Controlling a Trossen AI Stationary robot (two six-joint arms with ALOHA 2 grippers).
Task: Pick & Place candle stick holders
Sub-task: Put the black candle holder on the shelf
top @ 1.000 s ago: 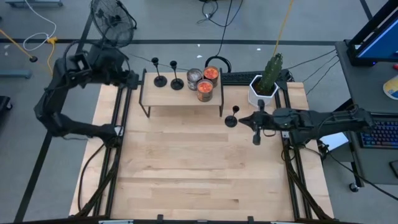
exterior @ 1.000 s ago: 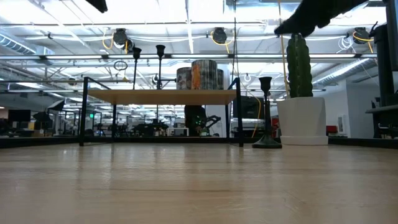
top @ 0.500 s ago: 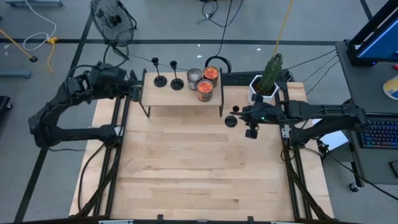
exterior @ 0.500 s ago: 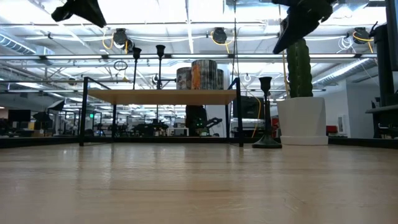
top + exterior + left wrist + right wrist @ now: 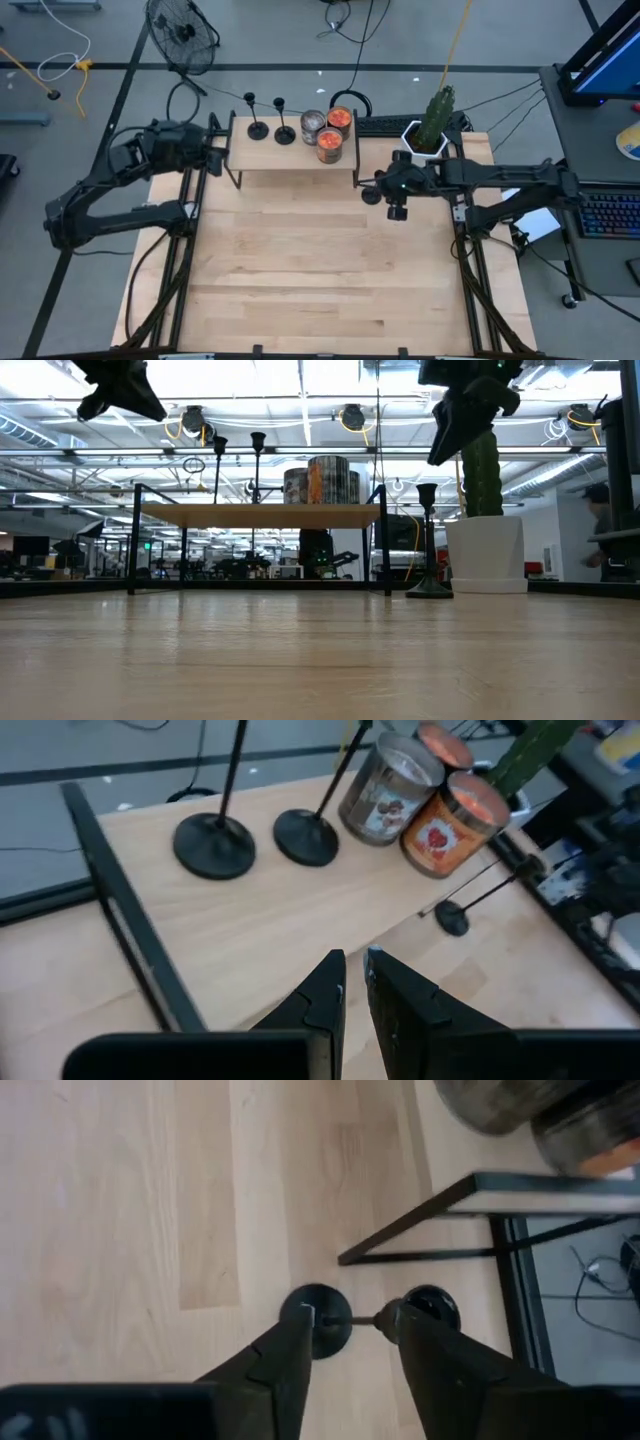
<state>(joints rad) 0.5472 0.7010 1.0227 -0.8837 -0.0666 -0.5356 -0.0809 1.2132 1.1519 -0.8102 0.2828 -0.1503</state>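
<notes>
The right gripper (image 5: 397, 212) hangs above the third candle stick holder (image 5: 372, 194), its fingers (image 5: 290, 1342) spread apart with nothing between them yet. In the right wrist view the holder's round base and its cup top show in the gap between the two fingers, so the gripper looks roughly lined up over it. This holder stands upright on the wooden surface (image 5: 300, 270), just beside the right-hand leg of the small shelf (image 5: 290, 160) and near the white pot (image 5: 420, 150) with the cactus.

The step in hand appears to be the approach for the pick. The next move calls for a descent until the fingers straddle the thin stem, then a closing on it. The stem is slender and the base small, so an off-centre closing could tip the holder over; the shelf leg close by also leaves little room on that side.

The left gripper (image 5: 352, 982) waits at the shelf's left end, above and outside it, its fingers nearly together and holding nothing.

On the shelf top stand the other two candle stick holders (image 5: 271, 130), side by side and upright. Next to them are three glass jars (image 5: 327, 132) clustered together: two show orange contents and one grey. The white pot holds the cactus and nothing else that shows.
</notes>
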